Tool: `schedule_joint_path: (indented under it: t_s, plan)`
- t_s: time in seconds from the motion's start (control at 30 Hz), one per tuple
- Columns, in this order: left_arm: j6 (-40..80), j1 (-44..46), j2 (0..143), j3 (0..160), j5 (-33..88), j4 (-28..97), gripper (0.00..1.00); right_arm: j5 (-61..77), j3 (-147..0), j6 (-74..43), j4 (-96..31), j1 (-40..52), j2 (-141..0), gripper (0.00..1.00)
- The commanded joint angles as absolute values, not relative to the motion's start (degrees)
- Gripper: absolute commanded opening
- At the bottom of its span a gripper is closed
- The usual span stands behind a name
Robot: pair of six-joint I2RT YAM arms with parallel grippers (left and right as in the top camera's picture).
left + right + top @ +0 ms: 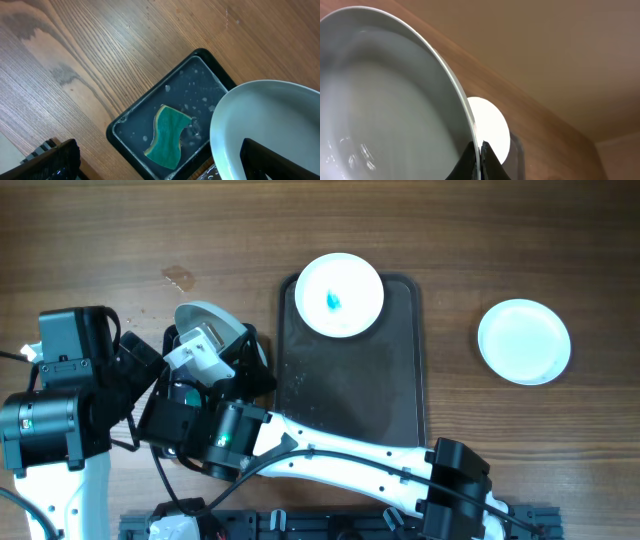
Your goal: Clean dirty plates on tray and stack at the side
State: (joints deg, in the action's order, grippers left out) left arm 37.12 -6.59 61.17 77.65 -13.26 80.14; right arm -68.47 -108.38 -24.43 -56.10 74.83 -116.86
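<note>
Left of the tray (350,410), overhead, a lifted plate (208,316) hangs tilted; a blue-smeared plate (340,295) sits at the tray's far end, a plain white plate (524,341) on the desk (450,240) right of it. Left wrist: the left gripper (162,162), spread wide, hovers over the sponge (169,136); wiping seems in hand, so the sponge needs grasping. Right wrist: the right gripper (481,150) pinches the lifted plate's glossy white rim.
</note>
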Motion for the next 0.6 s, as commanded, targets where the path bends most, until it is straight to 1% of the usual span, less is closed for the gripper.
schedule_joint_path:
  t_s: [0.0, 0.43, 0.53, 0.57]
  plan:
    - [36.4, -6.8, 60.8, 78.4, -13.6, 80.0, 1.00, -71.0, -110.3, -25.5, -56.2, 75.0, -114.8, 0.04]
    - [36.4, -6.8, 60.8, 78.4, -13.6, 80.0, 1.00, -69.1, -110.3, -25.7, -56.2, 73.1, -114.8, 0.04]
    - [36.4, -6.8, 60.8, 78.4, -13.6, 80.0, 1.00, -61.6, -110.3, -25.7, -56.0, 69.7, -114.8, 0.04]
    - [36.4, -6.8, 60.8, 78.4, -13.6, 80.0, 1.00, -56.7, -110.3, -26.2, -56.2, 67.6, -114.8, 0.04]
